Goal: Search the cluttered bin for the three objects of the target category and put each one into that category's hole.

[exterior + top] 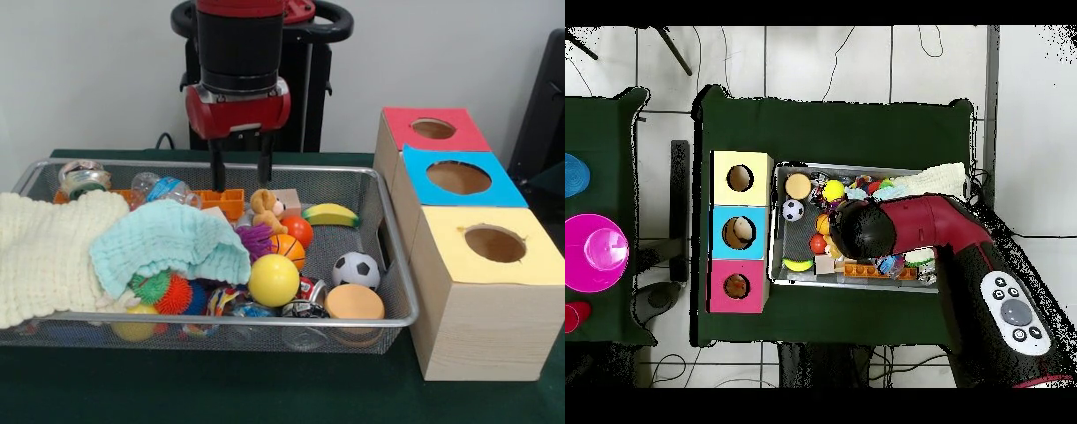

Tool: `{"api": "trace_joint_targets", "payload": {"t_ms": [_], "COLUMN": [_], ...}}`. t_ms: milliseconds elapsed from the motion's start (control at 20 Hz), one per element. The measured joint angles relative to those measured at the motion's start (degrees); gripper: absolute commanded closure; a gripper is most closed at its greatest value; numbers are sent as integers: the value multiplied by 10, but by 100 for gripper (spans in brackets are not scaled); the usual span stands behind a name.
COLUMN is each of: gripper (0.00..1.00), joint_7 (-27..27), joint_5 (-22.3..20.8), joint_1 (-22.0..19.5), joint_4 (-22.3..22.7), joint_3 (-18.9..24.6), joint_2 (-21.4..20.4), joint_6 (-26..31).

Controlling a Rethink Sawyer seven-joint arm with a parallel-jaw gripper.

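The bin (399, 265) is a silver wire-mesh basket full of toys; it also shows in the overhead view (777, 226). My gripper (240, 181) hangs open and empty over the middle of the bin and beside a small teddy bear (264, 210). Balls lie in the bin: yellow (274, 279), soccer (356, 269), basketball (288, 250), red (299, 230). A toy banana (329, 214) lies at the back right. The red-faced hole (433, 129) is on the farthest box (736, 286). In the overhead view the arm (865, 231) hides the gripper.
A cream cloth (44, 252) and a teal cloth (168, 243) cover the bin's left half. An orange disc (354, 302) and spiky balls (163, 291) lie at the front. The blue-faced box (458, 177) and the yellow-faced box (495, 244) stand right of the bin.
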Motion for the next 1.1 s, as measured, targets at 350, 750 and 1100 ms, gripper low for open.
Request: {"api": "trace_joint_targets", "payload": {"t_ms": [350,750,1100], "gripper": [0,0,0], "joint_7": [0,0,0], "joint_5": [-1,-1,-1], "joint_1": [16,45,55], "joint_4": [3,6,7], "joint_3": [-11,-26,-38], "joint_2": [13,14,21], "joint_6": [-14,-16,-36]}}
